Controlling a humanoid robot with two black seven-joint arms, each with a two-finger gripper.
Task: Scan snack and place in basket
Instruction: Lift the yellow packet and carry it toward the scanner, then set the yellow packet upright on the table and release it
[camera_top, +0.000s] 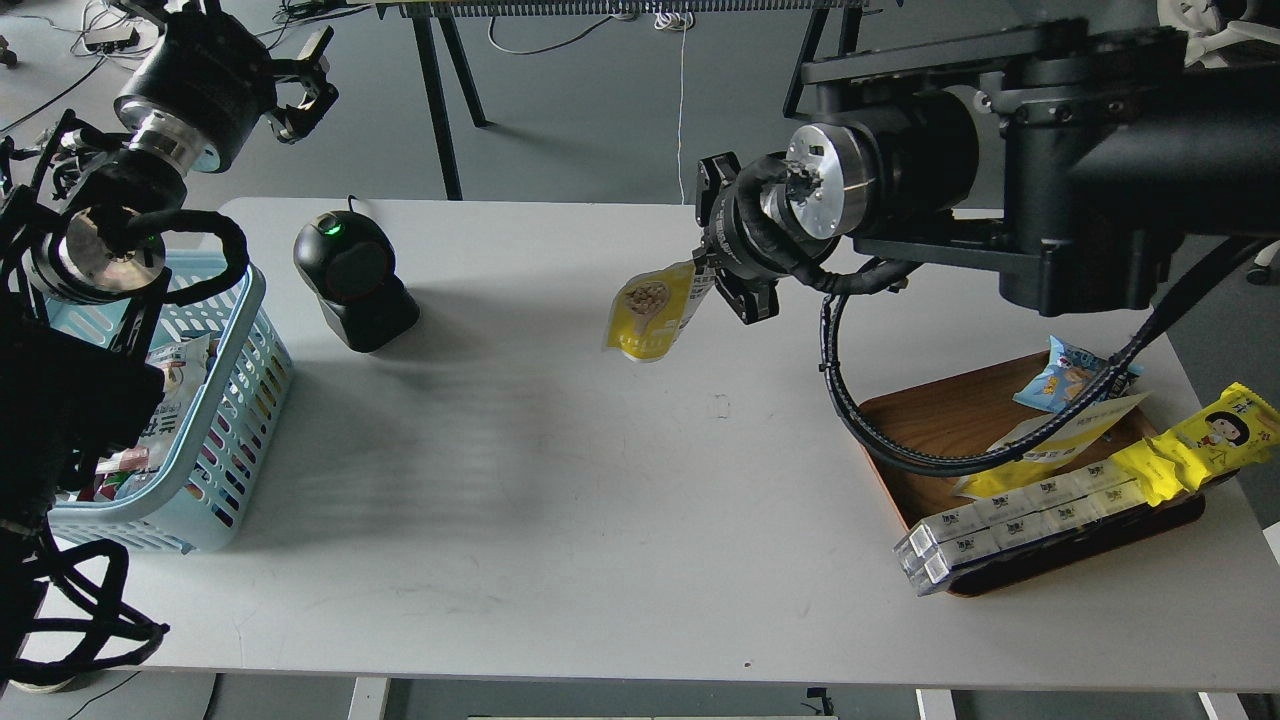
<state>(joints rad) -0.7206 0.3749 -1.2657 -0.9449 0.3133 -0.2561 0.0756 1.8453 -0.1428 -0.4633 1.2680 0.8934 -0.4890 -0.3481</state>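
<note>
The right gripper (722, 272) hangs above the middle of the white table (560, 520), its two fingers pinched on the upper right edge of the snack (648, 312), a flat yellow-and-white pouch with a round picture of brown nuts on the face turned toward the camera. The pouch dangles clear of the tabletop, tilted, its lower end swinging free to the left of the fingers. The black barcode scanner (352, 280), a green light lit on top, stands well apart to the left, and the light blue basket (235, 420) sits beyond it at the table's left edge, already holding some packets. The left gripper (305, 85) is raised high behind the basket; its fingers look spread and hold nothing. At the right, a brown wooden tray (930, 420) carries a small blue packet (1065, 375), a long yellow cartoon-face wrapper (1200, 440) and a row of white cartons (1010, 515). The pouch looks light, thin and limp, likely with a slick film surface, so it will probably flap and twist under a corner hold. A grip on the flat sealed seam, where it is taken now, seems the surest place, and it leaves the printed faces unobstructed for the scanner.
</note>
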